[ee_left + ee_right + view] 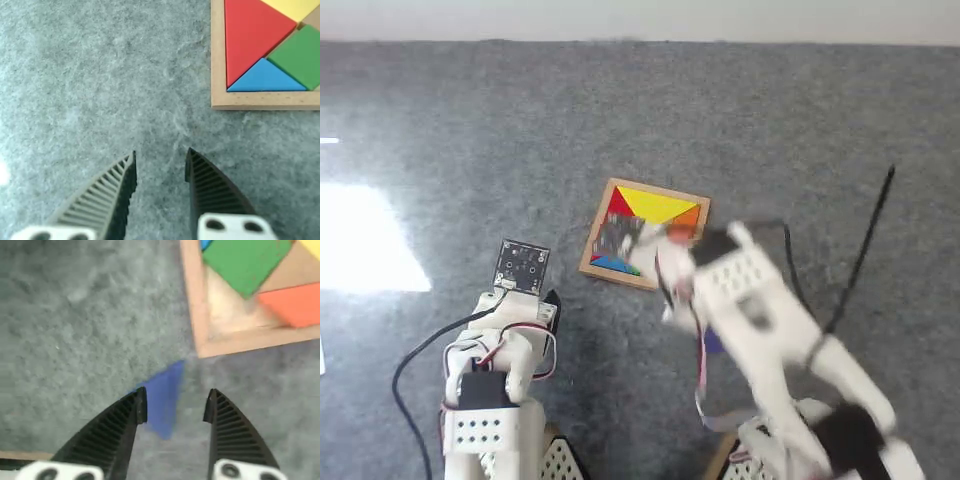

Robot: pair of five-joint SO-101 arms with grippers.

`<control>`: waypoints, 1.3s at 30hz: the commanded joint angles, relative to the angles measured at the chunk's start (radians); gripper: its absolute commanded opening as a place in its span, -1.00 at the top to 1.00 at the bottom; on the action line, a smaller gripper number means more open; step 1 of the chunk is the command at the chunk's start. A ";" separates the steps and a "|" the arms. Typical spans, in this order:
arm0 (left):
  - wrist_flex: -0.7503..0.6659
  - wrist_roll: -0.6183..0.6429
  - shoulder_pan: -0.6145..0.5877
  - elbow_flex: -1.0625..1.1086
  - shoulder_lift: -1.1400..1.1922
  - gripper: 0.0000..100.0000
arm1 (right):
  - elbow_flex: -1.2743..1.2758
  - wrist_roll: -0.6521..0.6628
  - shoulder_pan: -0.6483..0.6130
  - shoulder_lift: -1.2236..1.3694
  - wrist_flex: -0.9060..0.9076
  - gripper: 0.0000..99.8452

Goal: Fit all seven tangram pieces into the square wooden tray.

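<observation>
The square wooden tray (595,252) lies mid-table with red, yellow, orange, green and blue pieces in it. From the right wrist, my right gripper (177,392) is open just outside a tray corner (192,305). A dark blue piece (162,400) lies on the mat between its fingers, close to one of them. Inside that corner are a green square (245,260), an orange piece (295,302) and bare wood (227,310). My left gripper (161,155) is open and holds nothing over the mat, short of the tray (217,75) with its red triangle (250,35) and blue triangle (265,77).
Grey mat (470,120) covers the table. The left arm (505,340) stands at the front left and the right arm (750,300) reaches from the front right toward the tray. Cables (865,250) trail beside the right arm. A bright glare patch (360,240) lies at the left.
</observation>
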 commanded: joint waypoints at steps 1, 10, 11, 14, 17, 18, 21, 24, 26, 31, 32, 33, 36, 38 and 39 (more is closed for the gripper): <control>0.000 -0.012 -0.006 -0.008 -0.015 0.70 | 0.184 -0.127 -0.070 -0.260 -0.064 0.48; 0.000 -0.012 -0.006 -0.008 -0.015 0.70 | 0.184 -0.164 -0.048 -0.004 -0.160 0.44; 0.000 -0.012 -0.006 -0.008 -0.015 0.70 | 0.183 -0.195 -0.044 0.024 -0.173 0.44; 0.000 -0.012 -0.006 -0.008 -0.015 0.70 | 0.183 -0.272 -0.045 0.085 -0.205 0.44; 0.000 -0.012 -0.006 -0.008 -0.015 0.70 | 0.184 -0.256 -0.039 0.090 -0.200 0.44; 0.000 -0.012 -0.006 -0.008 -0.015 0.70 | 0.186 -0.239 -0.033 0.088 -0.200 0.44; 0.000 -0.012 -0.006 -0.008 -0.015 0.70 | 0.183 -0.226 -0.022 0.088 -0.176 0.44; 0.000 -0.012 -0.006 -0.008 -0.015 0.70 | 0.186 -0.222 -0.021 0.074 -0.122 0.44; 0.000 -0.012 -0.006 -0.008 -0.015 0.70 | 0.213 -0.221 -0.019 0.054 -0.131 0.44; 0.000 -0.012 -0.006 -0.008 -0.015 0.70 | 0.264 -0.183 -0.013 0.044 -0.183 0.44; 0.000 -0.012 -0.006 -0.008 -0.015 0.70 | 0.265 -0.181 -0.005 0.044 -0.189 0.44; 0.000 -0.012 -0.006 -0.008 -0.015 0.70 | 0.265 -0.180 0.005 0.044 -0.193 0.44; 0.000 -0.012 -0.006 -0.008 -0.015 0.70 | 0.265 -0.173 0.048 0.045 -0.222 0.44; 0.000 -0.012 -0.006 -0.008 -0.015 0.70 | 0.265 -0.173 0.058 0.045 -0.237 0.44; 0.000 -0.012 -0.006 -0.008 -0.015 0.70 | 0.265 -0.173 0.056 0.045 -0.240 0.44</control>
